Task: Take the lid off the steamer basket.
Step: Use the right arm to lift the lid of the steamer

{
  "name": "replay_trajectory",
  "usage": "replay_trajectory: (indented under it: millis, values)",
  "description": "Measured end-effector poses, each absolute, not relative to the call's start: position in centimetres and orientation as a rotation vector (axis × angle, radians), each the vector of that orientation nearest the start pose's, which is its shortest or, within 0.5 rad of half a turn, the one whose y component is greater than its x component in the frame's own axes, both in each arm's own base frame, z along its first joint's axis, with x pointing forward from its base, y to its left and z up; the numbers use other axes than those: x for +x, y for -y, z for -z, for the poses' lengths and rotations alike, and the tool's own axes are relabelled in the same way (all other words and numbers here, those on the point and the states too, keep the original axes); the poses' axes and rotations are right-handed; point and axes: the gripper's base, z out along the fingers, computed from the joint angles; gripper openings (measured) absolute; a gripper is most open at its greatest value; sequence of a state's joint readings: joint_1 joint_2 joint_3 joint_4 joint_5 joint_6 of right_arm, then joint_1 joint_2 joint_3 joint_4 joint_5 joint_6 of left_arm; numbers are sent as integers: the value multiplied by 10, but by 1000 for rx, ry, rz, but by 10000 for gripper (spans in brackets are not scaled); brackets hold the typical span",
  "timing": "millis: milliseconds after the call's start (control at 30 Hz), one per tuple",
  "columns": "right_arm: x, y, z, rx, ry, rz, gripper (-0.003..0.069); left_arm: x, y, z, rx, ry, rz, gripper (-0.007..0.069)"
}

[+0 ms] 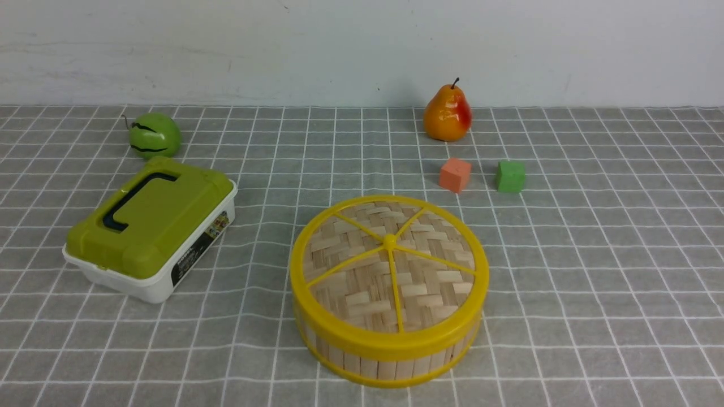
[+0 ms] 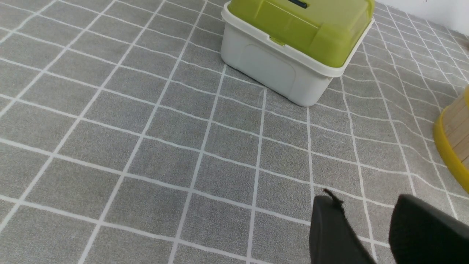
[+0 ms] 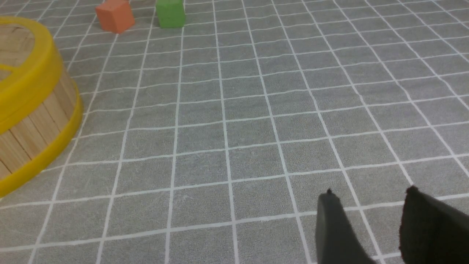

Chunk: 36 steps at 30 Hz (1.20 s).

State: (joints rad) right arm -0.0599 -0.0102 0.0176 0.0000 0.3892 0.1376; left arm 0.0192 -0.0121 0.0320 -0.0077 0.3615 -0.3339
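Lid (image 1: 350, 282) seated on steamer basket (image 1: 378, 367), one of each, around the middle of the near half of the table (image 1: 594, 254). Yellow rim runs all the way round; knob (image 1: 389, 242) at centre, five spokes. Near edge of the basket sits close to the bottom of the front view.

Left gripper (image 2: 362, 200): fingers apart, nothing between them. Right gripper (image 3: 370, 192): fingers apart too, nothing held. Both clear of the basket.

Room: bare grid cloth on the basket's right side, wide. On its left, a bare strip, then the lunch box (image 1: 150, 226), set at an angle, green top on, dark handle lying on it. Beyond the basket, toward the right: orange block (image 1: 455, 175) nearest, green block (image 1: 511, 176) beside it with a gap, pear (image 1: 447, 113) farther back near the wall (image 1: 339, 51). Green fruit (image 1: 155, 135) just behind the lunch box; can't tell if they touch.

Count: 1 basket, 1 lid, 1 lunch box, 2 blocks, 1 pear, 1 green fruit, 2 grippers.
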Motion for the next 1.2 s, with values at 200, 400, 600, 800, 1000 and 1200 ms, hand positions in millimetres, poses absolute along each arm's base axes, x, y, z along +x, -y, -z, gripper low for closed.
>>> replay_trajectory:
  millis: [200,400,600,800,1000,1200]
  values:
    - [52,0,-173,245,-1865,-140,241,53,-1,-171,-333,-1841,225,239]
    - [52,-13,-175,655,-1792,-647,241,53,-1,-171,-333,-1841,225,239]
    - [52,-21,-177,939,-1685,-1015,241,53,-1,-171,-333,-1841,225,239]
    - [52,-20,-177,887,-1704,-944,241,53,-1,-171,-333,-1841,225,239]
    - [53,-17,-176,789,-1728,-837,241,53,-1,-171,-333,-1841,225,239]
    - [50,-17,-209,599,-1669,-753,227,53,-1,-171,-333,-1841,225,239]
